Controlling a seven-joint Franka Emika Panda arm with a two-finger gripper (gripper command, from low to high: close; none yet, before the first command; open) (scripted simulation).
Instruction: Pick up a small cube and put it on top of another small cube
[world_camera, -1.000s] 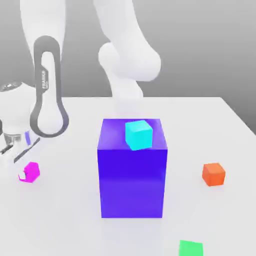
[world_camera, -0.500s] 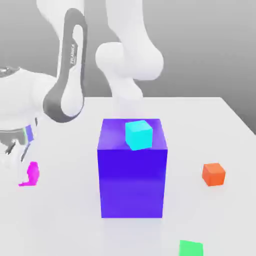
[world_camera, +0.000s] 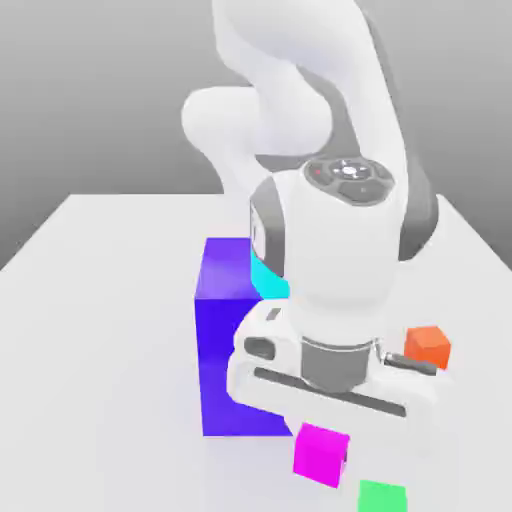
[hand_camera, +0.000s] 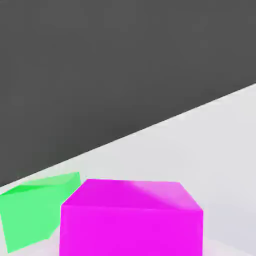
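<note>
magenta cube (world_camera: 321, 455) under the tool (world_camera: 325, 440)

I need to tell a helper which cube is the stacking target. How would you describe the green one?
Start at the big blue-purple block mid-table. Toward the front edge, past the magenta cube hanging under the gripper, lies the green cube: the only green one, lower than the orange cube.

Magenta cube (world_camera: 321, 454), green cube (world_camera: 382, 496)

Four small cubes, one each: magenta cube (world_camera: 321, 453), green cube (world_camera: 381, 497), orange cube (world_camera: 428, 346), cyan cube (world_camera: 265, 279); one big blue-purple block (world_camera: 225, 345)
</note>
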